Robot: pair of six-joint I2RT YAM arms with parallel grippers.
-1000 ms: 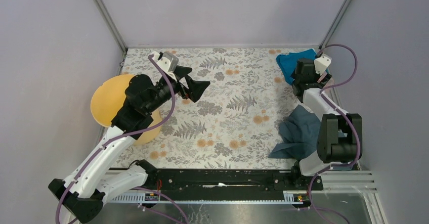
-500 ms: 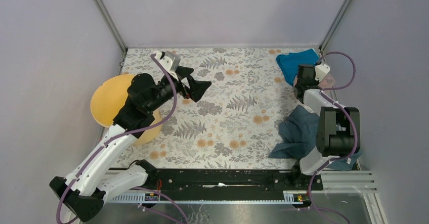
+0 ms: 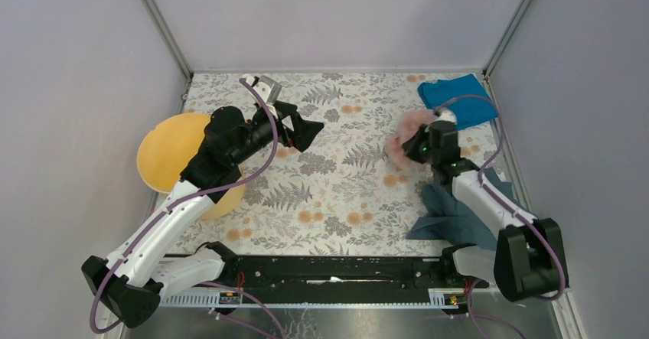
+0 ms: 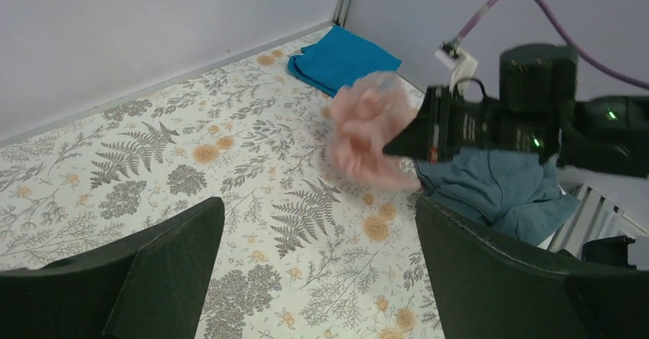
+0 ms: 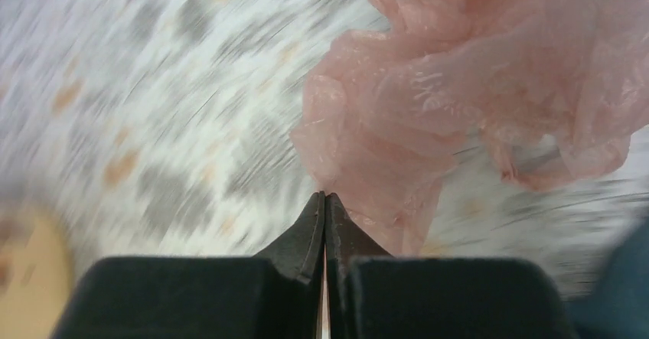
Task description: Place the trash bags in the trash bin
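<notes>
Pale-pink crinkly plastic, the trash bag (image 5: pixel 474 86), hangs bunched from my right gripper (image 5: pixel 323 197), whose fingers are pressed together on a fold of it, over the floral table (image 3: pixel 344 193) right of centre, near the bright blue cloth (image 3: pixel 458 100) and the grey-blue cloth (image 3: pixel 458 201). My left gripper (image 4: pixel 317 201) is spread wide and empty, facing the bag from near the yellow-orange trash bin (image 3: pixel 161 151) at the table's left edge. I judge the carry is in hand; next the bag must cross the table and be released over the bin's mouth, clear of my left arm.
</notes>
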